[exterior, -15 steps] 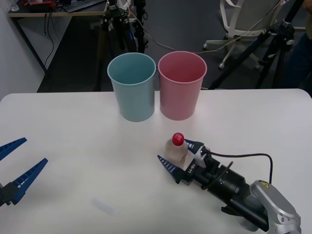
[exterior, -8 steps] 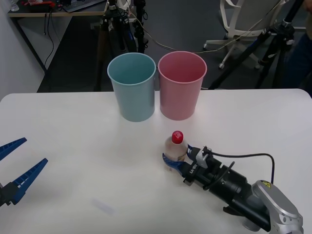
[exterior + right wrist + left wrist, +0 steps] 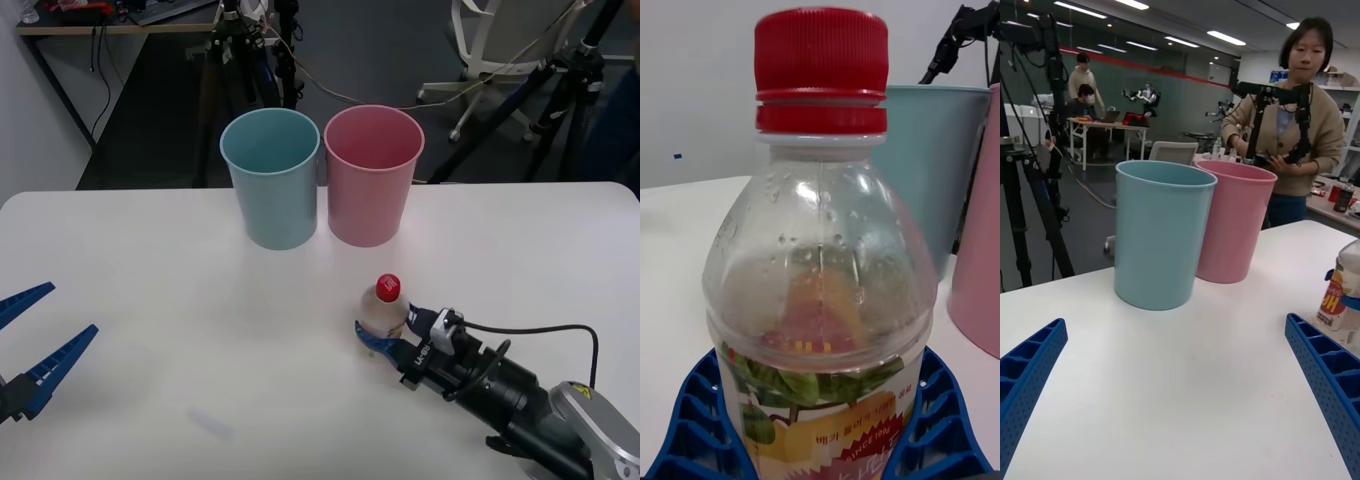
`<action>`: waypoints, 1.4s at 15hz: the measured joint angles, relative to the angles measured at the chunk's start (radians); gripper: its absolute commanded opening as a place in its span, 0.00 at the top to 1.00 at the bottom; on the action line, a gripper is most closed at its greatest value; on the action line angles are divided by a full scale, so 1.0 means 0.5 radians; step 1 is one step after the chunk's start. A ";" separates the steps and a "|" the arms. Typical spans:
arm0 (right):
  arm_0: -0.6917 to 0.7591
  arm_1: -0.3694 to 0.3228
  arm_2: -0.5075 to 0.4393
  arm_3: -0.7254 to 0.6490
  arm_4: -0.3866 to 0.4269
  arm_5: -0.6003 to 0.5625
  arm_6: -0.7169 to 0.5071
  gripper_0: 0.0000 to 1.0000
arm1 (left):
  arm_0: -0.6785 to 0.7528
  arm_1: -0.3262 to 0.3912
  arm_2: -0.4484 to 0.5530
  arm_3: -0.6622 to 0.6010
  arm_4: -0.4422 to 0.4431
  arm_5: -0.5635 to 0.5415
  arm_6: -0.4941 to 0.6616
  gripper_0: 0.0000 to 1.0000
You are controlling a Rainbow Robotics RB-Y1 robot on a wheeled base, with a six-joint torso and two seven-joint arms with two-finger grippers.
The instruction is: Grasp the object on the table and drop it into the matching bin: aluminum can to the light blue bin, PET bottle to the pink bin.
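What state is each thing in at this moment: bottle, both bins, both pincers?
PET bottle: upright, red cap on, gripped at its lower body.
Right pincer: shut on the bottle, low over the table.
Left pincer: open, holding nothing, at the table's left edge.
Pink bin: upright, open-topped.
Light blue bin: upright, open-topped, beside the pink bin.
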 measured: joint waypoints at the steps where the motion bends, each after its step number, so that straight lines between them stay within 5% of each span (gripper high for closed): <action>1: 0.049 -0.040 0.000 -0.067 -0.030 0.016 -0.012 1.00 | 0.000 0.000 0.000 0.000 0.000 0.000 0.000 0.00; 7: 0.394 -0.262 -0.074 -0.509 -0.245 0.214 -0.057 1.00 | 0.000 0.000 0.000 0.000 0.000 0.000 0.000 0.00; 14: 0.592 -0.268 -0.390 -0.707 -0.395 0.442 -0.086 1.00 | 0.000 0.000 0.000 0.000 0.000 0.000 0.000 0.00; 21: 0.726 -0.342 -0.501 -1.008 -0.469 0.631 -0.242 1.00 | 0.000 0.000 0.000 0.000 0.000 0.000 0.000 0.00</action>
